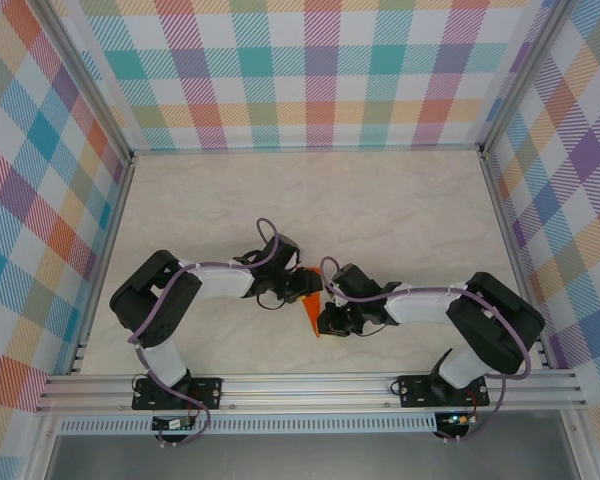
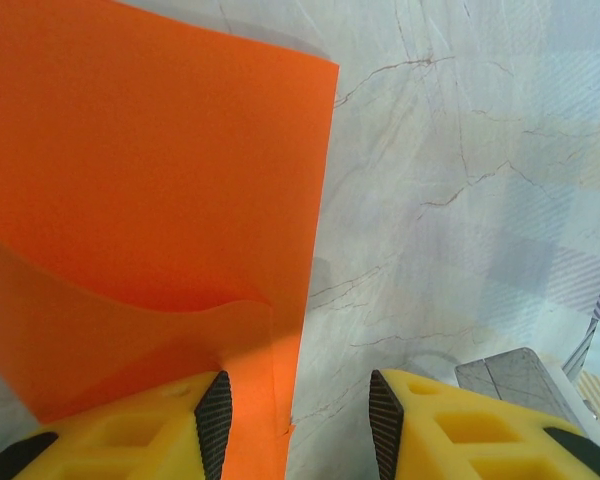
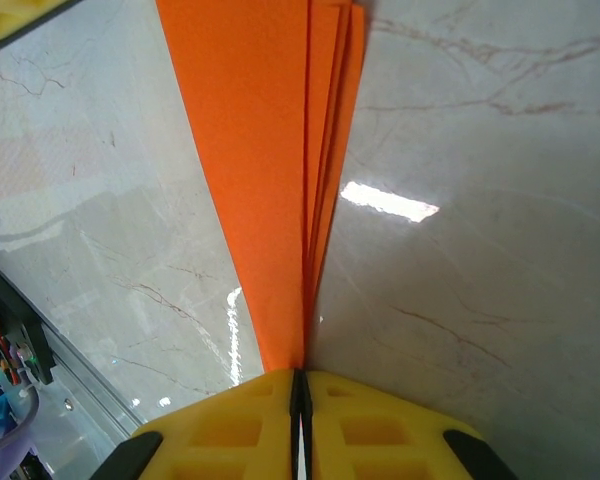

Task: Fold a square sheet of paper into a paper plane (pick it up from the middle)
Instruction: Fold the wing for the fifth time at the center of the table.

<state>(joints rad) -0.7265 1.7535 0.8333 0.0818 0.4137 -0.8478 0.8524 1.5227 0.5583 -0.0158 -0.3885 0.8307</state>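
The paper plane (image 1: pixel 311 312) is a narrow bright orange dart near the table's front middle, its tip pointing toward the near edge. My right gripper (image 3: pixel 300 385) is shut on its folded layers (image 3: pixel 280 150), which fan upward from the jaws in the right wrist view. My left gripper (image 2: pixel 298 425) stands open. A broad orange flap of the plane (image 2: pixel 160 200) lies against its left pad (image 2: pixel 215 420), while the right pad (image 2: pixel 383 420) is apart from it over bare table. From above, the left gripper (image 1: pixel 292 285) and right gripper (image 1: pixel 330 310) meet at the plane.
The marble-look tabletop (image 1: pixel 380 210) is walled by plaid panels (image 1: pixel 300 70) on three sides. An aluminium rail (image 1: pixel 310 385) runs along the near edge with both arm bases. Cables and a circuit board (image 3: pixel 0 380) show at the edge in the right wrist view.
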